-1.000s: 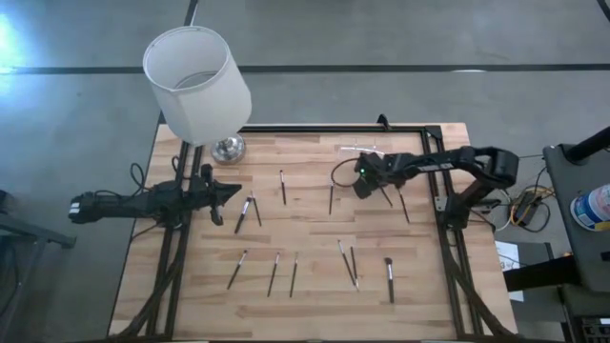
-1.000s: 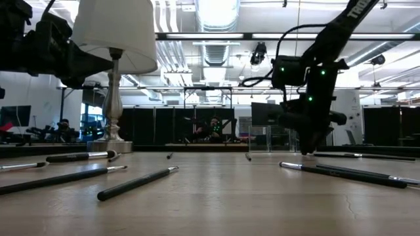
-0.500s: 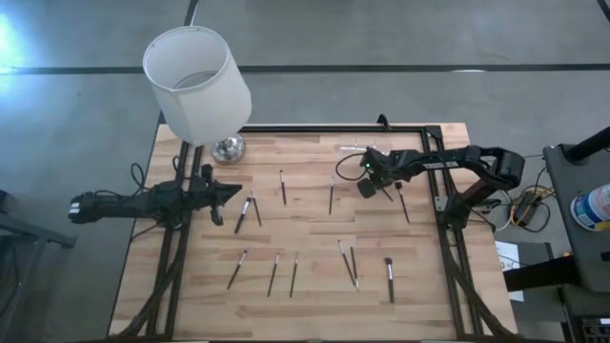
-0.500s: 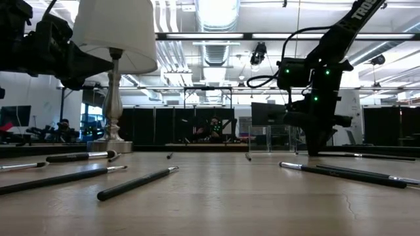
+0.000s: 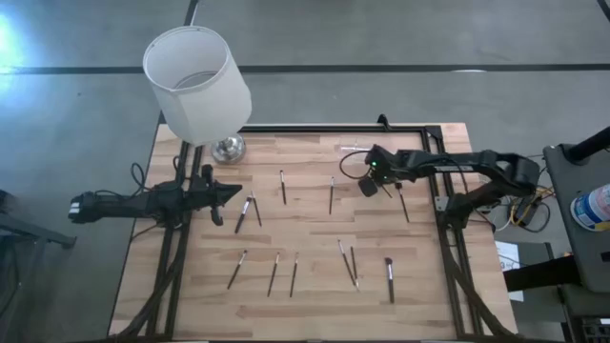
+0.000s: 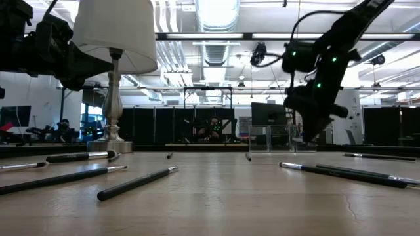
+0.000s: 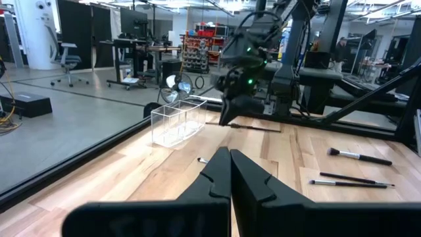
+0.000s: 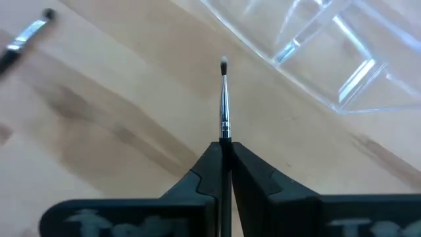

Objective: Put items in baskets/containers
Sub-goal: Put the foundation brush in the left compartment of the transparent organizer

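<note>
My right gripper (image 5: 367, 183) hovers near the table's far right, shut on a thin dark brush (image 8: 224, 99) with a pale bristled tip (image 8: 223, 64). The clear plastic holder (image 5: 360, 150) stands just beyond it, toward the far edge, and also shows in the right wrist view (image 8: 329, 59). My left gripper (image 5: 232, 193) is shut and waits above the table's left side, touching nothing. Several more dark brushes lie flat on the wood, among them one near the middle (image 5: 331, 195) and one at the near right (image 5: 389, 278). My right gripper pinches the brush between its two fingers, on the dark handle (image 8: 225, 135) below the metal ferrule. The bristled end sticks out past the fingertips toward the clear holder. The gripper slants down from above, and the brush is lifted clear of the table.
A lamp with a big white shade (image 5: 195, 81) and a metal base (image 5: 227, 148) stands at the far left corner. Two brushes (image 5: 248, 211) lie just right of my left gripper. A row of brushes (image 5: 294, 273) lies along the near side. Black frame rails edge the table.
My right gripper has risen a little, shifted slightly toward the table's right and tipped, after closing on the brush beside the clear holder. The left arm has kept still.
</note>
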Tool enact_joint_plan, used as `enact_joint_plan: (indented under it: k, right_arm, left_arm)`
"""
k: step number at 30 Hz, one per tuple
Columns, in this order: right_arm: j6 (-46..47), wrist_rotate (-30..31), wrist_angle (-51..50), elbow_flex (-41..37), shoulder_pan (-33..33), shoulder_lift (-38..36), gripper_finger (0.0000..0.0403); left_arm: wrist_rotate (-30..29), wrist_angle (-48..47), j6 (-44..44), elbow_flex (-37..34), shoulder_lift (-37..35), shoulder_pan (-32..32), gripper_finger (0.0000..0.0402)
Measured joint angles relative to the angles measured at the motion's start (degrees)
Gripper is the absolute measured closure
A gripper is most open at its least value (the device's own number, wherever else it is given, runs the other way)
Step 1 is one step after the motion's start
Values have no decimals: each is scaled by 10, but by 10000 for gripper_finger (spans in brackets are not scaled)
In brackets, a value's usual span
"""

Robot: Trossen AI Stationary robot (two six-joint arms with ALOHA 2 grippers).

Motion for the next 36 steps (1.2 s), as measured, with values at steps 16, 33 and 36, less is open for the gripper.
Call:
enact_joint_plan:
  k: [16, 33, 36]
  right_arm:
    - [-118, 282, 611, -289, 153, -271, 381]
    - [-228, 393, 973, -276, 19, -11, 381]
    - [-267, 393, 1068, -252, -3, 74, 381]
  left_arm:
    - [0, 1, -3, 0, 0, 0, 401]
    - [-2, 2, 1, 0, 0, 0, 401]
    - [-2, 2, 1, 0, 0, 0, 401]
